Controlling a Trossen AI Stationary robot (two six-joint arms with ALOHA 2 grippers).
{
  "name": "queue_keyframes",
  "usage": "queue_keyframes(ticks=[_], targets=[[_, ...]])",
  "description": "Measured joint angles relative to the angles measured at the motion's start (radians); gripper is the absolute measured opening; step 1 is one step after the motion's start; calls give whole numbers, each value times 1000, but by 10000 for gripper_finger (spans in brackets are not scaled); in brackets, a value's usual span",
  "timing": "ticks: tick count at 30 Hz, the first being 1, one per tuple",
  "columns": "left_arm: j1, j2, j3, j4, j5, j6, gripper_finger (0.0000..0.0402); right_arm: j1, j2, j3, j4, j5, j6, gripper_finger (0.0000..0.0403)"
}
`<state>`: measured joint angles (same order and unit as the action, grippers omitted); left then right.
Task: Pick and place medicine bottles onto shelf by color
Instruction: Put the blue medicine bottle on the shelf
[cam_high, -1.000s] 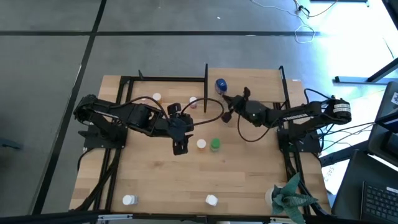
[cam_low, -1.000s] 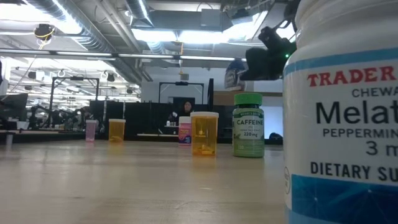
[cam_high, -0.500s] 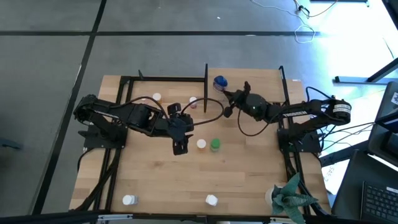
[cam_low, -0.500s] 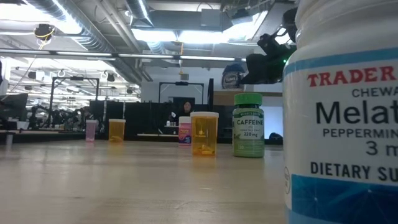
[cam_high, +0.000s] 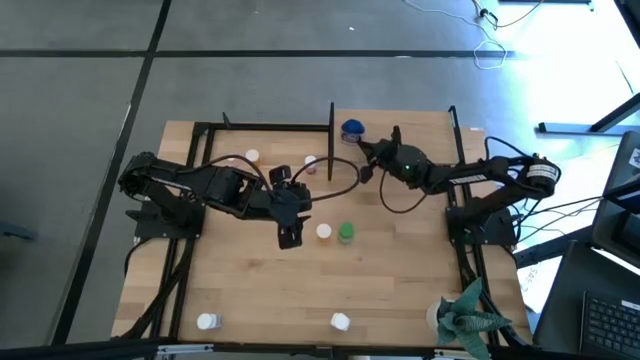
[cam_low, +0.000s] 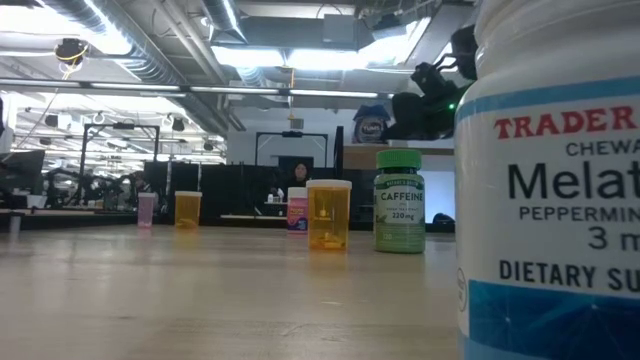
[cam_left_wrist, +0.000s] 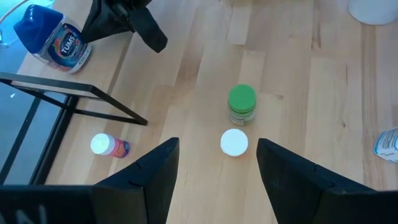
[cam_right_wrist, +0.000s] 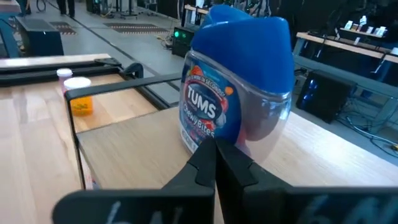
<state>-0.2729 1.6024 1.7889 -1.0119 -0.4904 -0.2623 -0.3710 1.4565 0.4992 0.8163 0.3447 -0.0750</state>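
Roughly halfway, I'd judge. On the shelf (cam_high: 420, 125) at the far side of the table (cam_high: 400, 300), a blue-capped bottle (cam_high: 352, 130) stands on the right section, and on the left section sit an orange bottle (cam_high: 251, 157) and a pink bottle (cam_high: 311, 163); a faint pale pink one shows beside the orange in the low view, though it is too small to place surely.

The right gripper (cam_high: 366, 160) sits just beside the blue-capped bottle with its fingers pressed together, holding nothing; from its wrist view the closed tips nearly touch the bottle's base, but contact is hard to confirm.

The left gripper (cam_high: 289, 236) hovers over mid-table, its fingers spread apart and empty, looking down on a white-capped orange bottle (cam_high: 324, 232) and a green bottle (cam_high: 346, 233) that stand just beside each other.

Still to be shelved, then: those two, plus two white bottles at the near edge, one (cam_high: 208, 321) to the left and one (cam_high: 341, 322) nearer the middle.
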Motion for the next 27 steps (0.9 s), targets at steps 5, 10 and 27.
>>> queue_keyframes(ticks=[5, 10, 27], targets=[[7, 0, 0, 2, 0, 0, 210, -12, 30, 0, 45, 1, -8, 2], [14, 0, 0, 0, 0, 0, 210, -10, 34, 0, 41, -61, 3, 2], [14, 0, 0, 0, 0, 2, 210, -53, 34, 71, 1, -111, -12, 3]])
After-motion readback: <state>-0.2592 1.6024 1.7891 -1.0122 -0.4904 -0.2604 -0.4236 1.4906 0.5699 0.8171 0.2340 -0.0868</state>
